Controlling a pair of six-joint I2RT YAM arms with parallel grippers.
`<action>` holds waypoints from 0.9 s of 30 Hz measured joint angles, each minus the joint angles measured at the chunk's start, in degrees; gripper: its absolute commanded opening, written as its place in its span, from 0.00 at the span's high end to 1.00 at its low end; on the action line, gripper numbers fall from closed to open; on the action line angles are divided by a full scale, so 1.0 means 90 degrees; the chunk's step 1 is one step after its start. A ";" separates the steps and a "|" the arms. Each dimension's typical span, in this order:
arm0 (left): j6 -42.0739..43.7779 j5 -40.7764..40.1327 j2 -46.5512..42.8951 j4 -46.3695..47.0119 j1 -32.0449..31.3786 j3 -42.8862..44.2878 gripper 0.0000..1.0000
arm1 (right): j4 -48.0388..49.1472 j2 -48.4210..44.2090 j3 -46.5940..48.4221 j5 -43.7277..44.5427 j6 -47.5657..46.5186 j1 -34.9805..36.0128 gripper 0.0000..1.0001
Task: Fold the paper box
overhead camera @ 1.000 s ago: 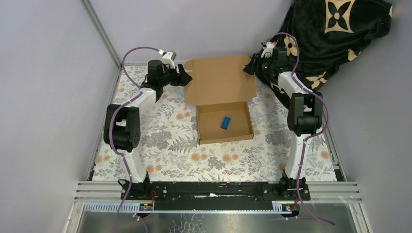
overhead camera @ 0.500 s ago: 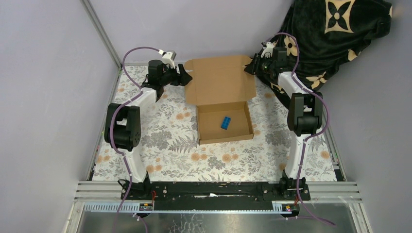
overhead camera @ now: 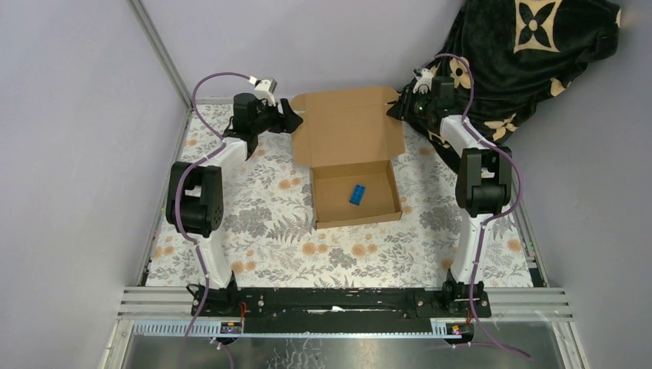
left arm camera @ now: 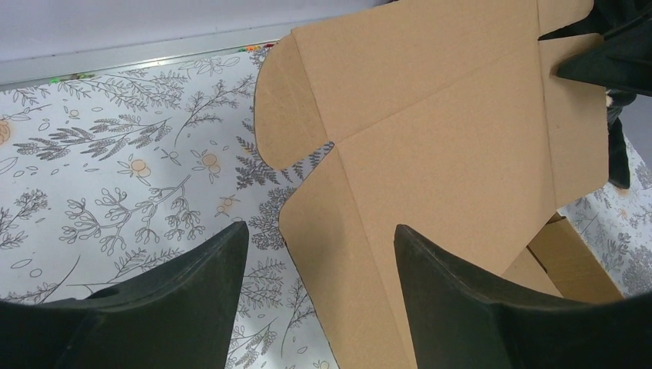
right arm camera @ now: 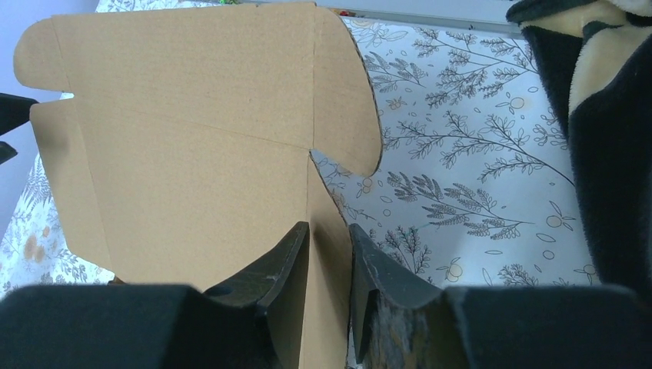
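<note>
**Step in hand (judged):** take the open lid by both sides and swing it over the tray.

- The right claw (right arm camera: 329,227) stands narrow and pinches the lid's right side flap between its fingers.
- The left claw (left arm camera: 319,231) stands wide. The lid's left edge lies between its fingers, not gripped.
- Close the left claw on that edge before lifting. Raise both sides evenly so the crease hinges straight.

**Paper box:** the paper box (overhead camera: 350,138) sits at the far centre of the worktop (overhead camera: 269,223). It is plain brown corrugated card. The tray walls are erected, the lid lies open behind the tray, and the rounded ear flaps are unfolded. A small blue object (overhead camera: 357,194) lies inside the tray.
</note>
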 measured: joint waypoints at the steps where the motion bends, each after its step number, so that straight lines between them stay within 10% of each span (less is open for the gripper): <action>1: 0.0000 0.0010 0.0036 0.0012 0.0000 0.0029 0.23 | 0.0015 -0.0015 -0.0015 -0.0012 -0.0002 0.0000 0.69; 27: -0.0170 0.0165 0.0323 0.0172 0.0000 0.0236 0.54 | 0.0211 -0.0928 -0.0969 -0.0027 -0.0078 0.0000 0.73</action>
